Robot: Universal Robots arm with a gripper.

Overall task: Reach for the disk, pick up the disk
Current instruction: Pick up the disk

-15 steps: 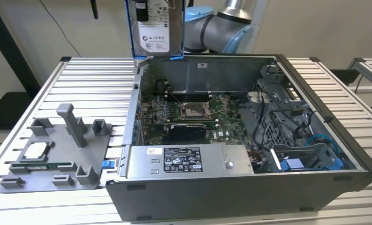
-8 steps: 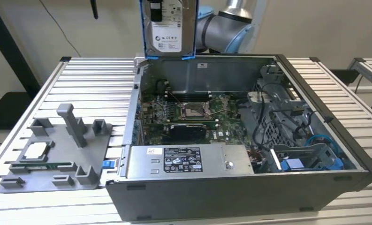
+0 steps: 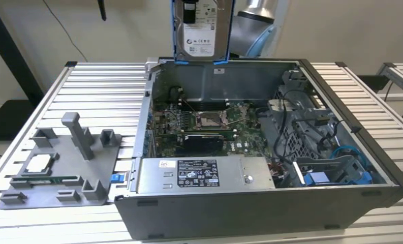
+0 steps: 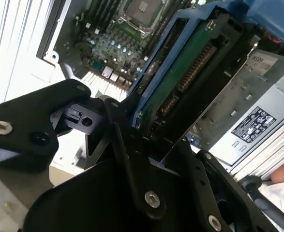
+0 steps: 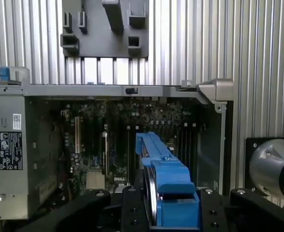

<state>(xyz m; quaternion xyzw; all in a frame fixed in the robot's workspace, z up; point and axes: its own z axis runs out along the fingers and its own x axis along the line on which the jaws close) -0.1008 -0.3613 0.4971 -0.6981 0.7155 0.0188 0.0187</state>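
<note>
The disk (image 3: 201,30) is up in the air, above the back wall of the open computer case (image 3: 255,213). It stands on its edge, and its white label faces the exterior view. A bright blue frame runs down both its sides. The robot arm (image 3: 253,23) is just behind it, on the exterior view's right. In both wrist views the black claw (image 5: 173,210) is clenched on the disk (image 5: 163,179), with one finger on each flat side. In the second wrist view the claw (image 4: 146,140) squeezes the end of the disk (image 4: 180,82), and the green board on the disk's underside shows. Just how far the fingers (image 4: 120,130) reach along the disk is hard to tell, because they block the view. Far below the disk, inside the case, lies the green main board (image 3: 201,122). A silver box (image 3: 201,175) with a black and white label sits at the near end of the case. The case stands on a ribbed metal tabletop (image 3: 99,91). On the exterior view's left, beside the case, lies a grey tray (image 3: 72,168) with posts sticking up. A small square chip (image 3: 40,162) rests on that tray.
</note>
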